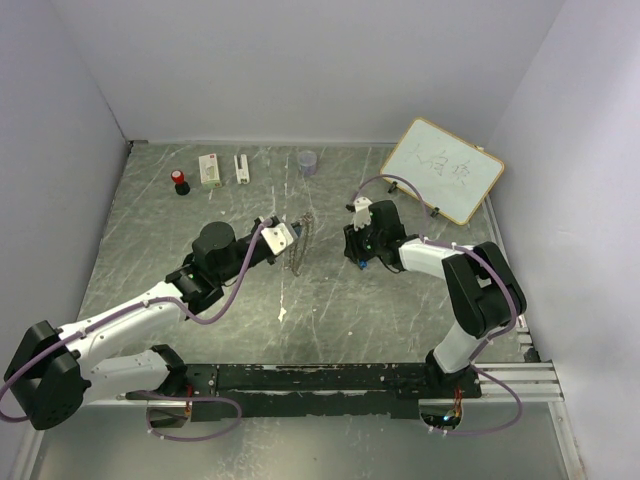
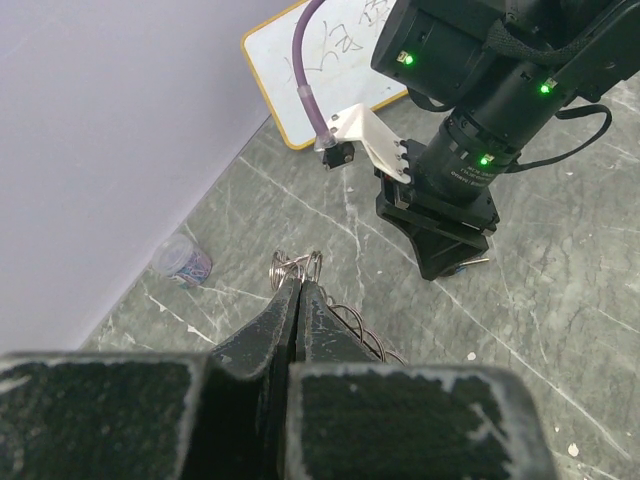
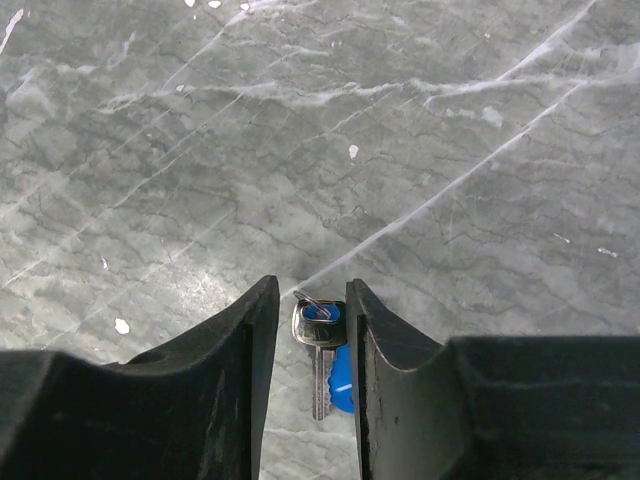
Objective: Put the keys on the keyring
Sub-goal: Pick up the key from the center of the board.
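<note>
My right gripper is spread astride the keys at bottom centre, their shaft running along the gap, so the right arm is nearer. My left gripper pinches the keyring at mid-frame

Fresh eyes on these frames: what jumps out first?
The left hand, mid-table, is pinched shut on the keyring, whose wire loops hang from it. Opposite, the right hand is down at the marbled tabletop, with its fingers open on either side of the keys, one of them blue-headed. A yellow-framed whiteboard stands at the rear right corner.
</note>
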